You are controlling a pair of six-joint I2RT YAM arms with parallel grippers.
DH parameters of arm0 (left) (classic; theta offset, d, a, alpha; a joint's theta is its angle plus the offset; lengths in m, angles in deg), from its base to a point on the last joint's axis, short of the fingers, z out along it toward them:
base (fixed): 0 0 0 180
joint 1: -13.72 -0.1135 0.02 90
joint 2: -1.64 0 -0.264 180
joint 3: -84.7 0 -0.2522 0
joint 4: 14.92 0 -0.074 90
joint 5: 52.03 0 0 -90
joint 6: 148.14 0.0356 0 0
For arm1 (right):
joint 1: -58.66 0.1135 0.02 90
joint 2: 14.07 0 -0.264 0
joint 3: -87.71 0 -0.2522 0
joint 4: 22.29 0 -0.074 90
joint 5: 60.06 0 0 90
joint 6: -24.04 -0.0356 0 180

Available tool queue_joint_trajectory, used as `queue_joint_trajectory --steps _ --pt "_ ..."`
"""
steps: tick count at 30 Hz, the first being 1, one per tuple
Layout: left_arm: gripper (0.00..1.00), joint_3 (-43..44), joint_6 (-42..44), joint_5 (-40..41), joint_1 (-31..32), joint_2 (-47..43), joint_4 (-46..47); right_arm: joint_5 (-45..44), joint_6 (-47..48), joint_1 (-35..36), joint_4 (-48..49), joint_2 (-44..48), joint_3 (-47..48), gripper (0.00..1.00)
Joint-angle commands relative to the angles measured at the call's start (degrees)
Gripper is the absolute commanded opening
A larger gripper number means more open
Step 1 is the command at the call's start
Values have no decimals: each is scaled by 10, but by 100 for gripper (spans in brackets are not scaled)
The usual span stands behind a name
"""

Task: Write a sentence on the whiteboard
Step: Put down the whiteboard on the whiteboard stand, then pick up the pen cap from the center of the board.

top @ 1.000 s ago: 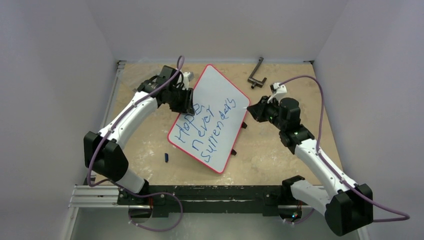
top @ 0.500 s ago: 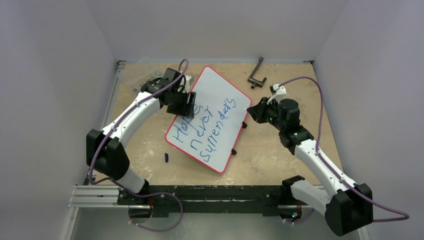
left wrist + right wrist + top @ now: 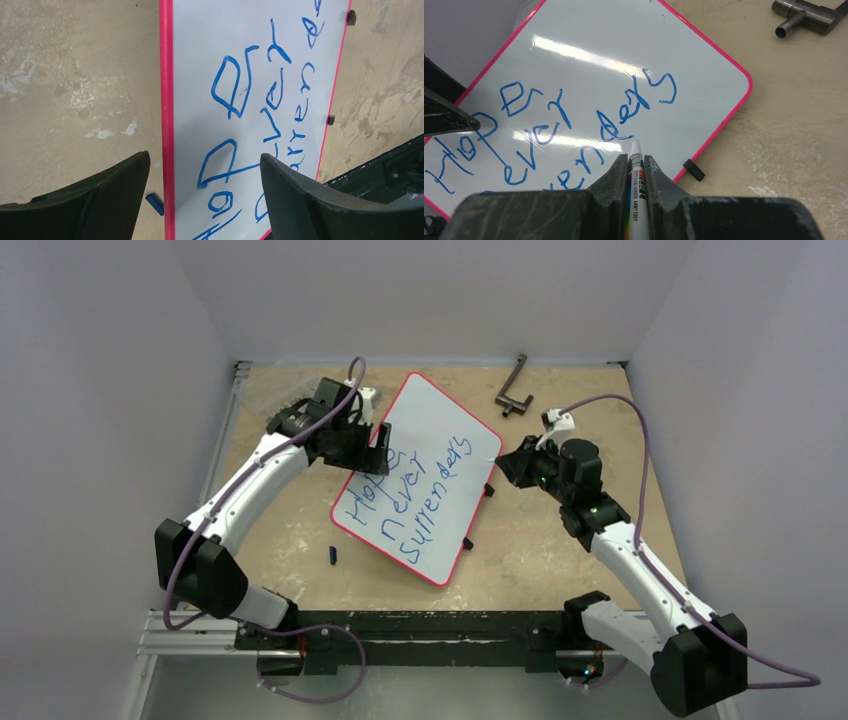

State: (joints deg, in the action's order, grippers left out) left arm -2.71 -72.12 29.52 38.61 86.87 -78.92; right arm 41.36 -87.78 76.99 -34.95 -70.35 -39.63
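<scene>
- The large flat white rectangular whiteboard (image 3: 440, 425) (image 3: 210, 30) (image 3: 624, 30) has rounded corners and a thin red rim. It lies on the worn tan wooden tabletop (image 3: 560, 540) about midway between the two arms, turned diagonally, with one corner toward the far wall and one toward the arm bases.
- Small black clips (image 3: 489, 490) (image 3: 694, 170) (image 3: 330, 120) sit along the board's right-hand long edge, just outside the rim.
- The blue handwritten marker sentence (image 3: 410, 495) (image 3: 564, 120) (image 3: 235, 90) fills the nearer part of the board in three slanted lines, "Hope", "never", "surrenders". The letters are uneven and loosely formed. The far part of the board is bare white, with glare streaks in the right wrist view.
- The left gripper (image 3: 372, 445) (image 3: 204, 160) is at the board's left long edge beside the word "Hope". Its dark fingers (image 3: 100, 195) stand wide apart, one over the bare table and one over the white surface, with the red rim running between them and nothing held. Whether they touch the board cannot be told.
- The right gripper (image 3: 503, 462) (image 3: 636, 160) is at the board's right side, clamped tight around a slim white marker pen (image 3: 635, 192) with printed lettering. The pen's tip points at the end of "surrenders"; contact with the surface cannot be told.
- A small dark blue cap-like piece (image 3: 334, 555) (image 3: 154, 203) lies on the table just left of the board's near end.
- A dark metal L-shaped fitting (image 3: 513, 388) (image 3: 804, 10) lies near the far edge of the table, apart from the board.
</scene>
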Motion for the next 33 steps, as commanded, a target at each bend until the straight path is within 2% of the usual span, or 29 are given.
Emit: queue_joint_trajectory --steps 1,9,15,24,28,33 --pt "82 -4 -5 8 2 -41 27 -11 3 1 -7 17 22 0" --pt "83 0 -29 82 1 -149 14 -13 14 1 -40 34 42 0" --pt "82 1 -49 177 0 -226 -83 -6 18 1 -55 42 60 0" --pt "79 -119 -137 251 0 -357 -171 -2 17 1 -66 48 75 0" --pt "76 -158 -211 281 -3 -373 -204 1 14 1 -72 56 75 0" --pt "73 -217 -272 290 -17 -362 -186 1 12 1 -82 70 73 0"
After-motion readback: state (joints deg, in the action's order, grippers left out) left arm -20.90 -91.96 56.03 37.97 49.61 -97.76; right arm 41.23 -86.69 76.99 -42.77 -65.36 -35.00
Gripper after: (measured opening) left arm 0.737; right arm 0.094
